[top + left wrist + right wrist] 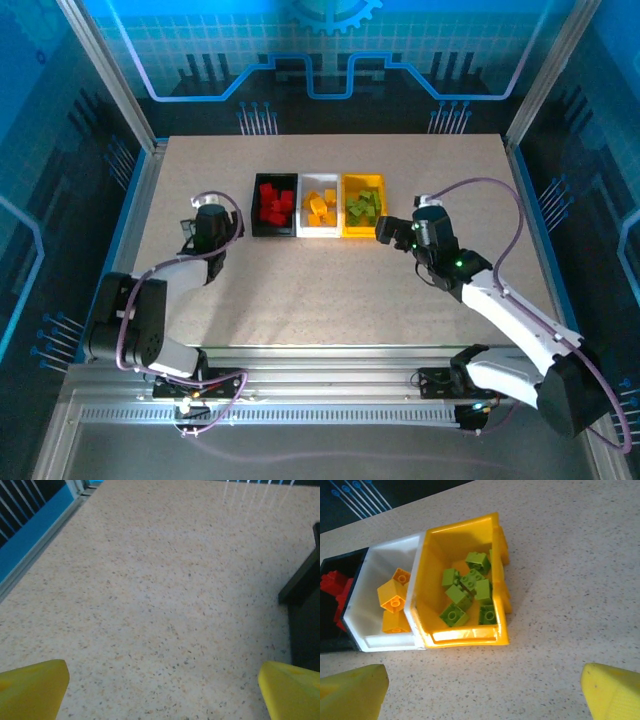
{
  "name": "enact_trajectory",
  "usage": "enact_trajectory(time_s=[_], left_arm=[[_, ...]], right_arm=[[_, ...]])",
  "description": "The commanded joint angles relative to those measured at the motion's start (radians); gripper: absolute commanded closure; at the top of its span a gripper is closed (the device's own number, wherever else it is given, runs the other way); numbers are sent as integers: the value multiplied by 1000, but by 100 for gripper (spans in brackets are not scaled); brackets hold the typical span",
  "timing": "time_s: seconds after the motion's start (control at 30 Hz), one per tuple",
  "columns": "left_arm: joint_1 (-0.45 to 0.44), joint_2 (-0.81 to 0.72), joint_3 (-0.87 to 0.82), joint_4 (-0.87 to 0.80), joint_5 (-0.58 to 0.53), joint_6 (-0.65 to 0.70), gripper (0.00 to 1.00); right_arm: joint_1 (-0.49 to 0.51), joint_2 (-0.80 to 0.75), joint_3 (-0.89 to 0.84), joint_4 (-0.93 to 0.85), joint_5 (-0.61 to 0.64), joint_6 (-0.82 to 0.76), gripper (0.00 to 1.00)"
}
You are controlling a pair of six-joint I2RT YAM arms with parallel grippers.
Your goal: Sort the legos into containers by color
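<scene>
Yellow fingertips [350, 692] of my right gripper [482, 695] are spread wide, empty, near the yellow bin [465, 639], which holds green bricks [465, 592]. Beside it the white bin [364, 587] holds orange bricks [394, 597] and the black bin [330, 635] red bricks [334, 585]. My left gripper [162, 695], also spread and empty, hovers over the table [150, 580] beside that black bin.

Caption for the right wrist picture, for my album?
Green bricks in the yellow bin, orange bricks in the white bin, red bricks in the black bin.

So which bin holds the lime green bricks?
The yellow-orange bin, rightmost in the row; the black bin holds red bricks, the white bin yellow-orange ones.
</scene>
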Motion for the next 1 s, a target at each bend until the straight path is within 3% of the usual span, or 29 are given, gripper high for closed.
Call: enact_trajectory(time_s=[0.0,0.2,0.27,0.3,0.33,0.37,0.5,0.73,0.97], left_arm=[[12,52,-72,268,81,89,1],[38,36,-109,308,202,85,1],[69,46,-173,411,300,73,1],[75,97,-226,586,326,94,1],[74,83,-232,579,321,88,1],[74,66,-198,465,284,64,1],[75,81,-207,522,249,65,1],[75,78,-209,519,251,62,1],[74,77,-209,519,251,61,1]], right_arm=[[-22,-38,-6,-9,61,36,0],[-58,-27,41,-117,95,51,0],[-70,-36,32,-116,96,49,0],[-79,-42,22,-107,92,49,0],[-89,-47,14,-103,89,48,0],[-100,-53,8,-106,95,49,0],[-139,-61,-27,-60,136,-12,0],[-173,-60,-175,277,338,-357,0],[-300,149,-304,683,181,-566,0]])
